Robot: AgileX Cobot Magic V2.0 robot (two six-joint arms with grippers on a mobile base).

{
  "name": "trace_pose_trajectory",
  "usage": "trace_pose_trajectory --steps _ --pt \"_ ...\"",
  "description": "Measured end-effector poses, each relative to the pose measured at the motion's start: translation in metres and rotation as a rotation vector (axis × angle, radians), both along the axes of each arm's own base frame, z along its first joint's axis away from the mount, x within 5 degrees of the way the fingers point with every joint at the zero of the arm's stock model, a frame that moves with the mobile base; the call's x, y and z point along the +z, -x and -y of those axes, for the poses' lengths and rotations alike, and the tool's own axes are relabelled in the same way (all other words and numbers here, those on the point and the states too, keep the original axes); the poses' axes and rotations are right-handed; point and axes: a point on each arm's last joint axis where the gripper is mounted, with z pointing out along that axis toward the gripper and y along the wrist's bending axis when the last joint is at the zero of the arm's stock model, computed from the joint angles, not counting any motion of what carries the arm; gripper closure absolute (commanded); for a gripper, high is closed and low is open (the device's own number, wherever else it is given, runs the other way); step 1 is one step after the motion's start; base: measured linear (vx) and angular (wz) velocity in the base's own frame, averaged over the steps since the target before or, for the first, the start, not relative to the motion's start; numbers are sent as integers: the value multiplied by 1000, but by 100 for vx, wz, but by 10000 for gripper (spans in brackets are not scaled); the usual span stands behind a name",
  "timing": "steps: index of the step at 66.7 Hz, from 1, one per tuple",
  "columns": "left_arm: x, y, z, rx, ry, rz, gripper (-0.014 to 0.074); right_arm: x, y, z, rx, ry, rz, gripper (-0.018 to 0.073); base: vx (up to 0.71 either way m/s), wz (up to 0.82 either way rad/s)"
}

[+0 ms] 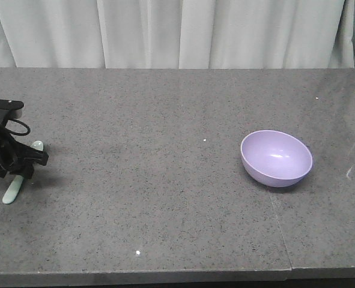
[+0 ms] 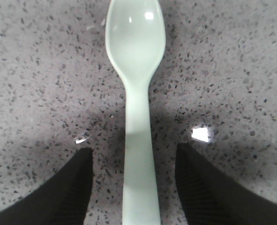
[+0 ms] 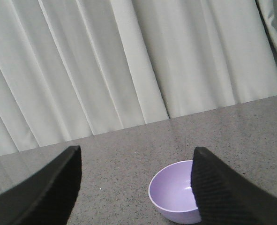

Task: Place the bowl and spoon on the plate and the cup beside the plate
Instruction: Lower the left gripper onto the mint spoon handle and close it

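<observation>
Centre the open left hand (image 2: 132, 161) astride the handle of the spoon (image 2: 136, 56), flat on the surface (image 1: 165, 198) at the near left. Lower straight, close gently to avoid skidding it, lift level. Hold the right hand (image 3: 136, 161), also open, back near the bowl (image 1: 276, 158), right.

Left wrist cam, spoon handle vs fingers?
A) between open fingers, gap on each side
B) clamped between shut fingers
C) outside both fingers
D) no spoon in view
A: the handle of the spoon lies between the fingers of the left gripper, and bare table shows on each side of it, so they are open and not touching it.
</observation>
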Motion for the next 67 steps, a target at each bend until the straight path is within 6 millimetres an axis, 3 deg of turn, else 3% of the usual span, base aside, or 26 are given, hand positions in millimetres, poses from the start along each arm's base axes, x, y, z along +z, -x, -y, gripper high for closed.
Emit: trace_pose_trajectory --steps 24,33,51,67 --pt "-10 -5 0 2 5 -16 220 0 0 0 0 0 0 69 0 0" --pt "-11 -7 1 5 11 -19 300 0 0 0 0 0 0 69 0 0" --pt "-11 -9 1 8 18 -17 596 0 0 0 0 0 0 69 0 0" --pt "-11 -9 1 -18 10 -16 603 0 0 0 0 0 0 69 0 0"
